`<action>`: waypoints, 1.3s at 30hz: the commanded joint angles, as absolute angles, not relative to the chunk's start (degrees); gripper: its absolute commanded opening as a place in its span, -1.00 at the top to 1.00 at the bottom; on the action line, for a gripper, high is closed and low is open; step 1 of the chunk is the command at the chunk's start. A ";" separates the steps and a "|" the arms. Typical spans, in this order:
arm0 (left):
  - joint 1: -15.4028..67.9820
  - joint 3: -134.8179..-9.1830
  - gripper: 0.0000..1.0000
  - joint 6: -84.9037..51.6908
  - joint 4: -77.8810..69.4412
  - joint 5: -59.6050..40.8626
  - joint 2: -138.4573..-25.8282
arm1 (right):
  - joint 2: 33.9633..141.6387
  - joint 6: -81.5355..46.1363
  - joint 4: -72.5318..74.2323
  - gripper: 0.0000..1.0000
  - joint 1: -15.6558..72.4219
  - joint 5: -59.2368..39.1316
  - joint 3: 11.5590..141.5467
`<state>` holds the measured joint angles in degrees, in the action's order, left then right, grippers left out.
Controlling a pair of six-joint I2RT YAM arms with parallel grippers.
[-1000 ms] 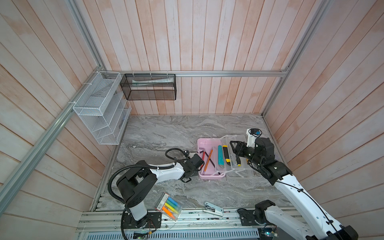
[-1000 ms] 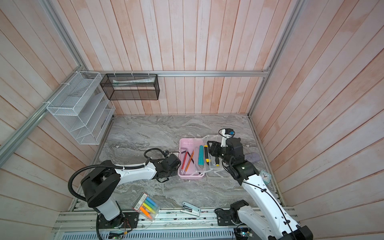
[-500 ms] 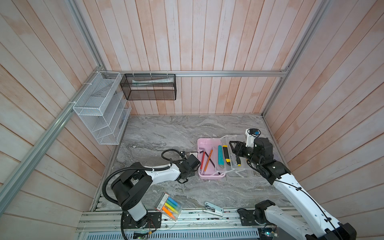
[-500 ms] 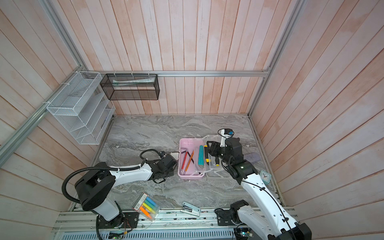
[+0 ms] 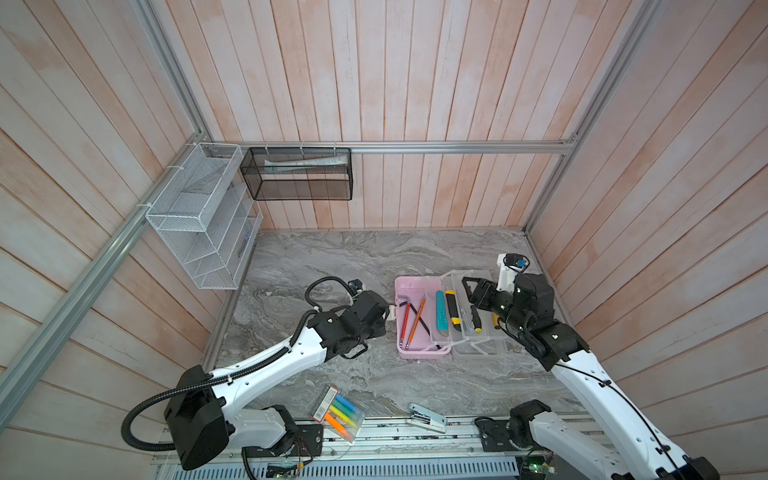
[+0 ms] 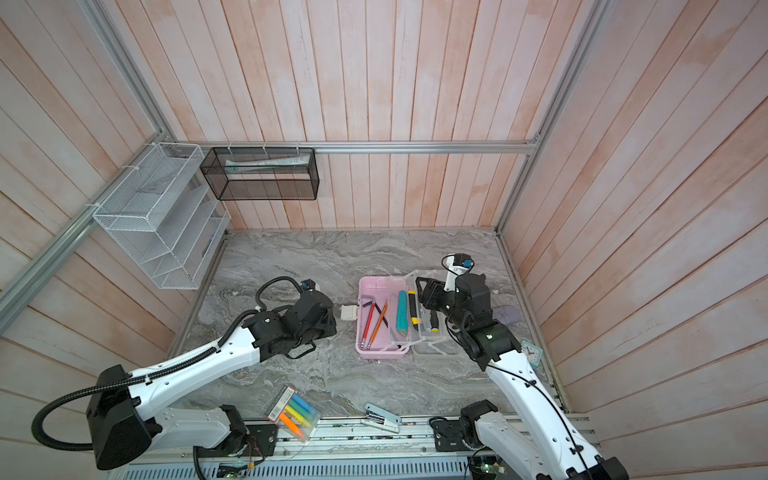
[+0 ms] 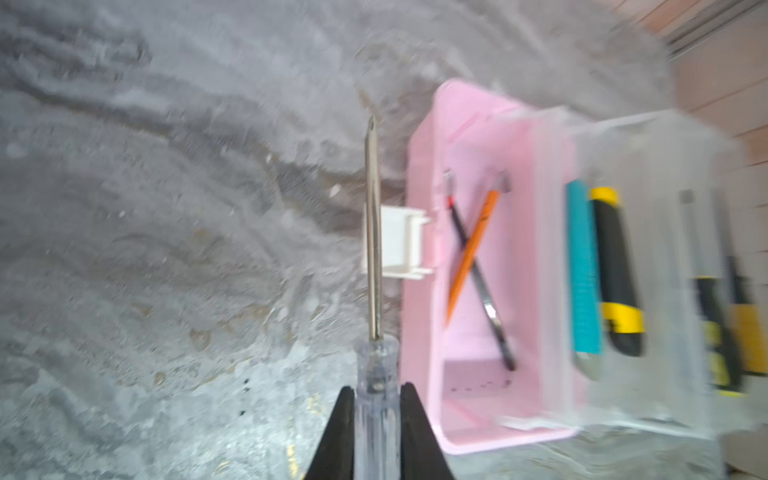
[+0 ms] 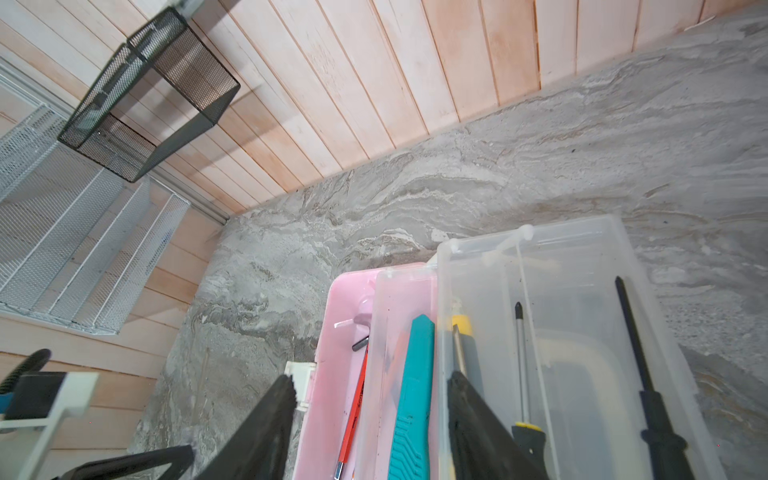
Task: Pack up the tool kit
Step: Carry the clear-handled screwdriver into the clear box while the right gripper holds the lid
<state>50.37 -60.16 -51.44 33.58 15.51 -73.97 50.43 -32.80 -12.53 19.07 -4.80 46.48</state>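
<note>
Two arms flank the open pink box (image 5: 419, 353), which lies right of the table's (image 5: 332, 257) middle. Since a second ago the left gripper (image 7: 376, 390) has drawn back from the white latch (image 7: 399, 245), clamped on a clear-handled screwdriver (image 7: 374, 270). The right gripper (image 8: 370, 376) hovers half-spread, empty, over the clear tray (image 5: 478, 348). The box's pink well holds crossed red and orange tools (image 5: 411, 322). The tray holds a teal knife (image 5: 440, 311), a yellow-black knife (image 5: 453, 313) and a black-handled screwdriver (image 5: 476, 320).

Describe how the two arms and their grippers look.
Both arms are built from white shell links joined by black joint housings. The left arm carries a ribbed black hose that loops out near its base. The right arm has a thin black cable clipped along it. The left gripper and right gripper are black and taper towards the tips.
</note>
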 commanded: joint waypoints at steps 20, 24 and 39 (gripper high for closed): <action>58.70 -85.04 1.00 -48.47 4.69 3.60 -104.14 | 41.07 -35.42 -18.40 -0.16 0.00 -14.84 43.64; 59.05 -88.50 1.00 -49.66 3.12 1.63 -108.34 | 40.59 -35.07 -18.97 -0.16 -0.26 -14.30 44.06; 60.47 -98.82 1.00 -55.58 4.52 0.39 -120.24 | 36.98 -35.24 -19.21 -0.16 -0.44 -13.52 42.18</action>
